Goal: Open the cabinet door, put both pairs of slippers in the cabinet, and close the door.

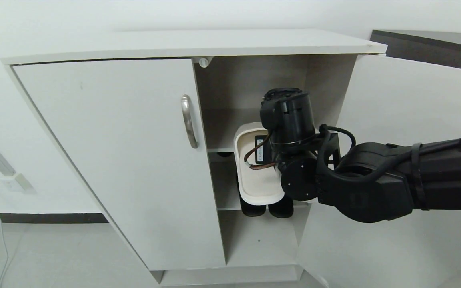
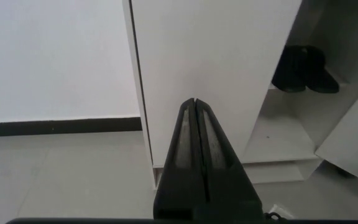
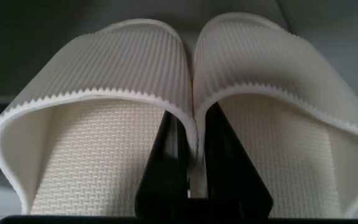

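Right gripper (image 3: 195,127) is mine, clamped on the pair of cream-white ribbed foam slippers (image 3: 185,81) — my fingers (image 3: 166,168) pinch the two touching inner strap walls together, one slipper to each side; in the head view this pair (image 1: 256,180) hangs side by side, soles down, at the open right half of the white laminate cabinet (image 1: 190,44), about level with the gap between its two shelf boards; pair of black slippers (image 1: 266,209) sits just beneath on the lower shelf board (image 1: 226,207). Left gripper (image 2: 194,124) is closed on nothing, low before the shut white left door (image 1: 114,160).

Step in hand, as I judge it: seating the white pair. I should go deeper first so nothing overhangs a shelf edge and blocks the open white right door (image 1: 394,120); keep the soles flat before letting go; keep off the black pair — a nudge could tip them out; part the fingers only once the soles rest on a board.

Count: white slippers two; black slippers two; doors two — one open, one shut; brushed-metal bar handle (image 1: 189,122) one; shelf boards two; grippers two.
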Controlling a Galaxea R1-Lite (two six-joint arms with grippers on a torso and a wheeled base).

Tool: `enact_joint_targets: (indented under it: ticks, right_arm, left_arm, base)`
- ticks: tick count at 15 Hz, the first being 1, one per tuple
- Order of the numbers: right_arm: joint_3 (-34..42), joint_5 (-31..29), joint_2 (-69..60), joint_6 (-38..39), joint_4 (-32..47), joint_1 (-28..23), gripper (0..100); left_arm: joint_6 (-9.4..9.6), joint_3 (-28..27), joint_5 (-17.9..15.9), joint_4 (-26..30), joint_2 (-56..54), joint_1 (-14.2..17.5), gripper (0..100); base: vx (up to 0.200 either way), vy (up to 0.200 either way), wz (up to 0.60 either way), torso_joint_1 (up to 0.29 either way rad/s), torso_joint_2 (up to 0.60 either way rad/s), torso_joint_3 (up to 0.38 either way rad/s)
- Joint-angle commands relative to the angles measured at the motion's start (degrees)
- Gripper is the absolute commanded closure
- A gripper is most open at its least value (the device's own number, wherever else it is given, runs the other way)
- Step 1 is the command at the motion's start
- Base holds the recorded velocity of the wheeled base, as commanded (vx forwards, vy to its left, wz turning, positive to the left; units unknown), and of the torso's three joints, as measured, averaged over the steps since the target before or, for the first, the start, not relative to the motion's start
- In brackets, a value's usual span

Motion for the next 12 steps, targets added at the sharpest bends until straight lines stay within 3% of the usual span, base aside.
enact_joint_targets:
  ticks: [1,4,12]
  right_arm:
    - [-0.1,0.0,0.2,0.0,-0.1,0.0,100]
    - [0.1,0.0,0.4,0.1,-0.1,0.0,100]
    - [-1.2,3.0,4.8,-2.6,-4.6,-0.8,100]
  left_arm:
    - [0.0,0.0,0.1,-0.1,0.1,0.0,100]
    - [0.0,0.0,0.1,-0.1,0.1,0.0,100]
    - [-0.09,0.0,0.1,-0.1,0.1,0.0,100]
  base:
    - [0.2,0.0,0.0,-0.002,0.0,0.002]
    - [0.2,0.0,0.0,0.004,0.0,0.002]
    - [0.0,0.0,0.0,0.0,0.0,0.0]
